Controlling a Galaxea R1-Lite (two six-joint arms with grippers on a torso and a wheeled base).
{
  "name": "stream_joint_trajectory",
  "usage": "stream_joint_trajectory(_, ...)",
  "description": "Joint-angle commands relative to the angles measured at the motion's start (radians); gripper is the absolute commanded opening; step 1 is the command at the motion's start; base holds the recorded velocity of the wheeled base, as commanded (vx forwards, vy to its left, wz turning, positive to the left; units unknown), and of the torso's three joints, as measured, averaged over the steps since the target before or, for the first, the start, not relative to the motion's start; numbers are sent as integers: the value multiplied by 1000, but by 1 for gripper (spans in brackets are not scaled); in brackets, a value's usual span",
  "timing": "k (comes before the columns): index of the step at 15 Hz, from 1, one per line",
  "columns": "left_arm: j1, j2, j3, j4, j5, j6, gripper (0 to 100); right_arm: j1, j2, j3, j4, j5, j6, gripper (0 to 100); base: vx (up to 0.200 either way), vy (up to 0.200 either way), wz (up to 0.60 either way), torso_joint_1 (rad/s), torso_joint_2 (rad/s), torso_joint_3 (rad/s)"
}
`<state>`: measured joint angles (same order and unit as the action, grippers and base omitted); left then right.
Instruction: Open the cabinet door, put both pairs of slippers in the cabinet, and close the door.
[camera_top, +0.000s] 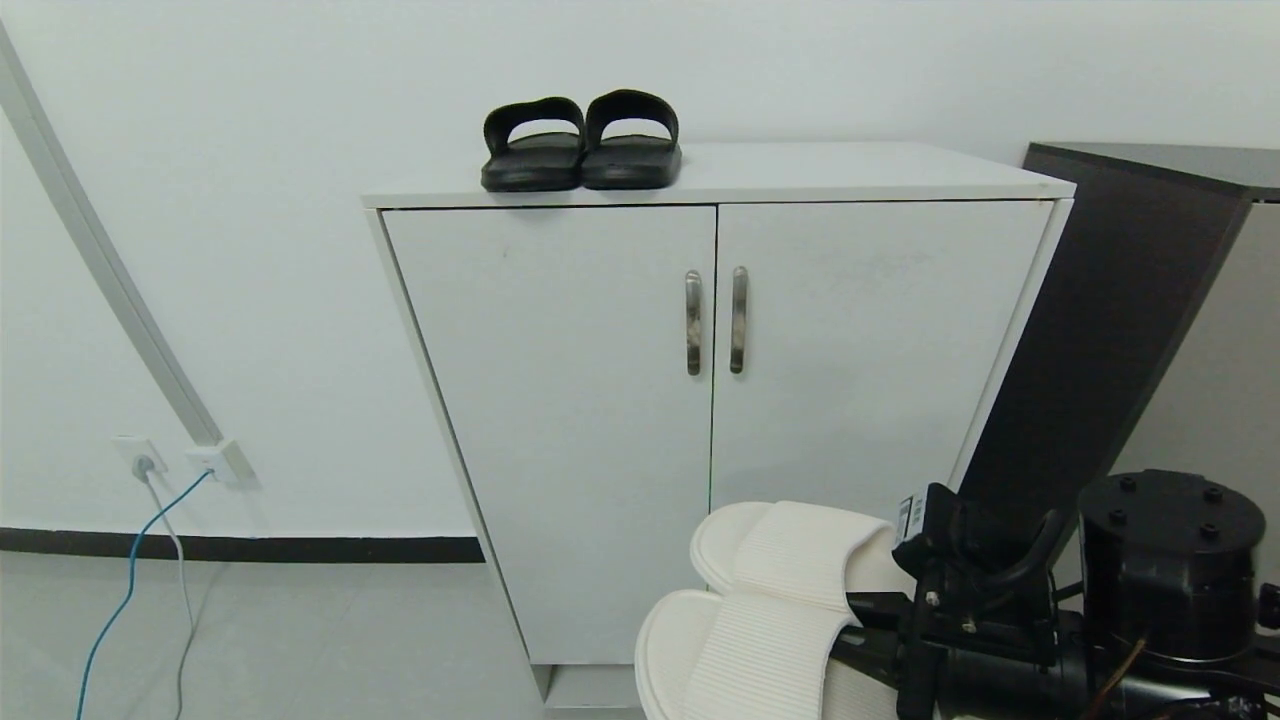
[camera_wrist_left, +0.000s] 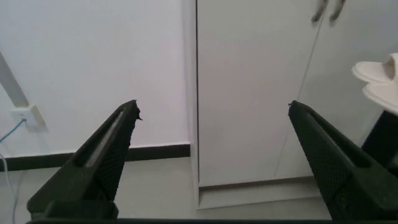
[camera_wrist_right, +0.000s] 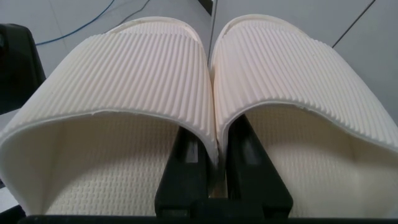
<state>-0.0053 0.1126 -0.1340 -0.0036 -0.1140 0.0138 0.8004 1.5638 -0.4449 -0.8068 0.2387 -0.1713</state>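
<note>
Your right pincer (camera_wrist_right: 214, 167) was clamped on white slippers (camera_top: 775, 600): one finger inside each slipper, inner side walls pressed together between them. You held pair low and near, in front of right door (camera_top: 860, 350) of white cabinet (camera_top: 850, 172). Both doors were shut, left door (camera_top: 560, 400) too, with two handles (camera_top: 693, 322) side by side at middle. Black slippers (camera_top: 582, 145) stood together on cabinet top, at left part. Your left pincer (camera_wrist_left: 212, 109) had fingers wide apart, holding nothing, before lower part of left door.

Black slippers (camera_top: 581, 150) sit together atop the cabinet (camera_top: 850, 172).
</note>
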Motion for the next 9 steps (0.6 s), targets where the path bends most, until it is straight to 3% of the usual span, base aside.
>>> stream_joint_trajectory(1, -15, 199, -73, -26, -111, 12, 100, 0, -2, 5, -2, 1, -1, 0, 0, 0, 0, 0, 0, 0)
stream_joint_trajectory(2, -16, 285, -104, -70, -242, 14, 100, 0, -4, 8, -9, -1, -1, 0, 0, 0, 0, 0, 0, 0)
stream_joint_trajectory(5, -19, 493, -228, -88, -386, 15, 100, 0, 1, 11, -11, -2, -2, 0, 0, 0, 0, 0, 0, 0)
stream_joint_trajectory(6, -19, 504, -234, -88, -391, 15, 100, 0, 1, 11, -11, -2, -2, 0, 0, 0, 0, -7, 124, 168)
stream_joint_trajectory(7, -65, 599, -288, -134, -489, 21, 100, 0, -1, 12, -14, -2, -2, 0, 0, 0, 0, -7, 217, 119)
stream_joint_trajectory(9, -122, 694, -323, -219, -503, 21, 100, 0, 4, 14, -20, -2, -4, 0, 0, 0, 0, 2, 95, 49)
